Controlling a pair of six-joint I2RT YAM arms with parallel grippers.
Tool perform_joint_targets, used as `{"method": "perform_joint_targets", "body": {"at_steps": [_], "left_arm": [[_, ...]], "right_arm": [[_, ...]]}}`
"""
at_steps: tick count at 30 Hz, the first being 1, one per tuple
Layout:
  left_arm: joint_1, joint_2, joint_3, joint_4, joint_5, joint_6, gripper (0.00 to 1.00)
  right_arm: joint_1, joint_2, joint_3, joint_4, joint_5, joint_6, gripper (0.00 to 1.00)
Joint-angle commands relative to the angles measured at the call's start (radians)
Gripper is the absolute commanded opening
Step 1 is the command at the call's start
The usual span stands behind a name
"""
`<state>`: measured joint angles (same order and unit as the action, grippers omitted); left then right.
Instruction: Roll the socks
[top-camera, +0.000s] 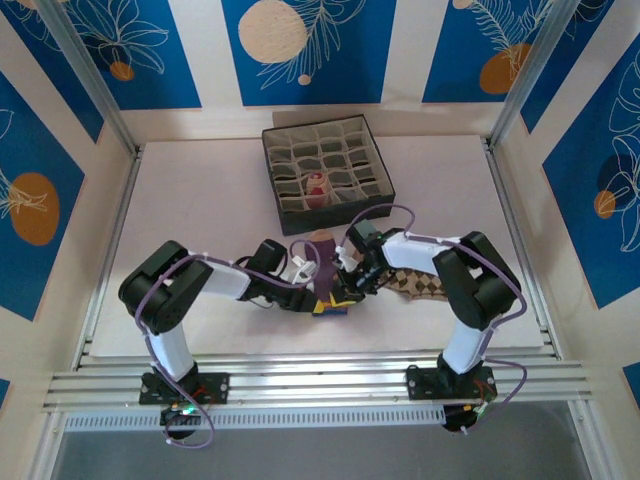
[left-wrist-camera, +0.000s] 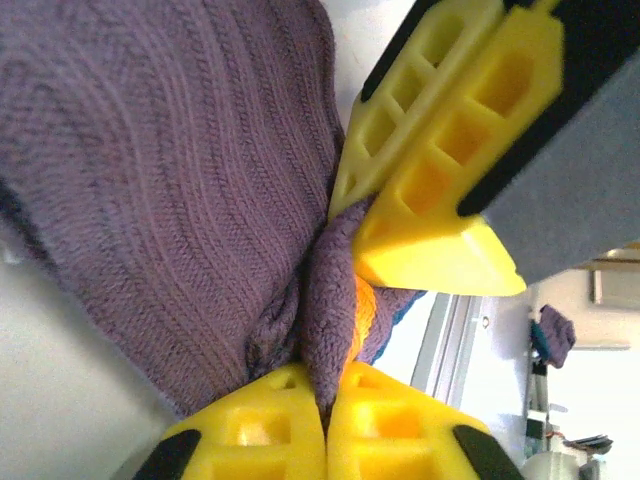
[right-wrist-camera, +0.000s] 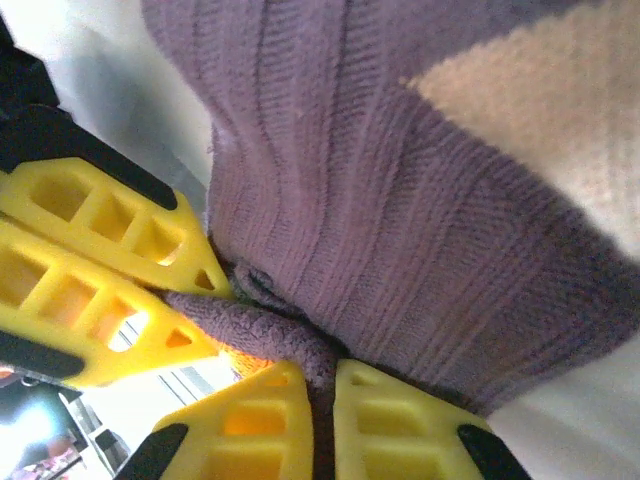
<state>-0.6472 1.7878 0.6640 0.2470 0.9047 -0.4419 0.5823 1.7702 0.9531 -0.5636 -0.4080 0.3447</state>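
The dark purple sock (top-camera: 322, 265) with a beige toe (top-camera: 322, 239) lies in the middle of the table, between both arms. My left gripper (left-wrist-camera: 327, 400) is shut on a pinched fold of its purple fabric (left-wrist-camera: 170, 150). My right gripper (right-wrist-camera: 322, 405) is shut on the same sock (right-wrist-camera: 400, 200) right beside it, its beige toe (right-wrist-camera: 540, 110) at the upper right. The two grippers meet tip to tip (top-camera: 335, 292). The brown-cream diamond-patterned sock (top-camera: 415, 284) lies flat under the right arm. A beige and maroon sock (top-camera: 316, 188) sits rolled in a box compartment.
The grey fabric compartment box (top-camera: 372, 133) stands at the back centre of the white table (top-camera: 200, 200). Aluminium rails run along the near edge (top-camera: 320, 380). Upright posts stand at the back corners.
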Motion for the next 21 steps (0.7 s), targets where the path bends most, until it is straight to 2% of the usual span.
{"method": "perform_joint_targets", "body": {"at_steps": [1, 4, 8, 11, 13, 16, 21], "left_arm": [[0.001, -0.053, 0.012, -0.164, -0.104, 0.132, 0.13], [-0.002, -0.159, 0.016, -0.242, -0.173, 0.274, 0.21], [-0.014, -0.281, 0.010, -0.281, -0.212, 0.465, 0.22], [-0.065, -0.362, -0.005, -0.270, -0.251, 0.641, 0.22], [-0.124, -0.413, -0.021, -0.261, -0.341, 0.766, 0.23], [-0.189, -0.459, -0.063, -0.193, -0.485, 0.883, 0.24], [-0.270, -0.476, -0.119, -0.089, -0.679, 1.048, 0.33]], "right_arm": [[-0.007, 0.078, 0.039, -0.125, 0.138, -0.010, 0.03], [-0.013, 0.113, 0.069, -0.173, 0.114, -0.026, 0.01], [-0.019, 0.151, 0.104, -0.223, 0.104, -0.046, 0.01], [-0.019, 0.186, 0.123, -0.247, 0.091, -0.062, 0.01], [-0.017, 0.197, 0.130, -0.253, 0.086, -0.069, 0.01], [-0.018, 0.210, 0.141, -0.265, 0.077, -0.080, 0.01], [-0.018, 0.236, 0.168, -0.295, 0.061, -0.101, 0.01]]}}
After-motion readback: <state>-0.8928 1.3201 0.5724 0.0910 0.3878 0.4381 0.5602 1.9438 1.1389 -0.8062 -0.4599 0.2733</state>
